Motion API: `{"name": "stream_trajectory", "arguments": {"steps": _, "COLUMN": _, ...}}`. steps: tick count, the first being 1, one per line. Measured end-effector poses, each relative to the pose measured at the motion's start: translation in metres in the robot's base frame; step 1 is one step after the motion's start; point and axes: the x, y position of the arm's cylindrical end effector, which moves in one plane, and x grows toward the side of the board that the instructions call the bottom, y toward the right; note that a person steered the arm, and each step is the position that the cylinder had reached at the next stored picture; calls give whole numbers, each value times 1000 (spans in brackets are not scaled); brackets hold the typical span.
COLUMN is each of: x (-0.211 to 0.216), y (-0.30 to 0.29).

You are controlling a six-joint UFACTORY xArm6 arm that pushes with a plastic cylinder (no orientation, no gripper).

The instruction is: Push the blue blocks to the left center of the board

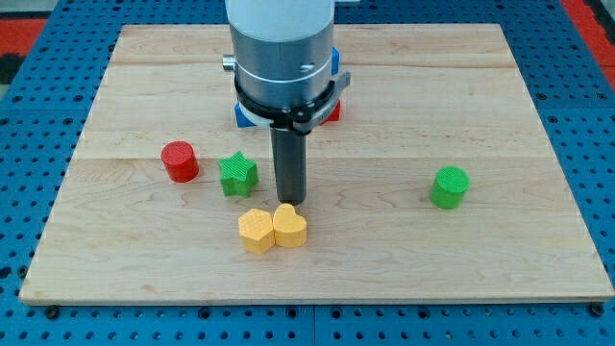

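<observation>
Tip (290,202) sat just behind the yellow heart (289,227), right of the green star (237,175) — no fingers on this rod. Blue block (246,114) mostly hidden behind the arm.

this looks like a robotics lab bench. a pale wooden board (461,96) lies on a blue perforated base (596,115) with rows of mounting holes, and a grey and white robot arm (281,48) stands over it among small coloured plastic blocks, like test pieces.
</observation>
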Motion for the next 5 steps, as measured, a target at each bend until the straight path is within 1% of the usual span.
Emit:
{"name": "stream_trajectory", "arguments": {"steps": 1, "x": -31, "y": 0}}
{"name": "stream_trajectory", "arguments": {"steps": 3, "x": -112, "y": -3}}
{"name": "stream_trajectory", "arguments": {"steps": 4, "x": -132, "y": -13}}
{"name": "stream_trajectory", "arguments": {"steps": 5, "x": -133, "y": -48}}
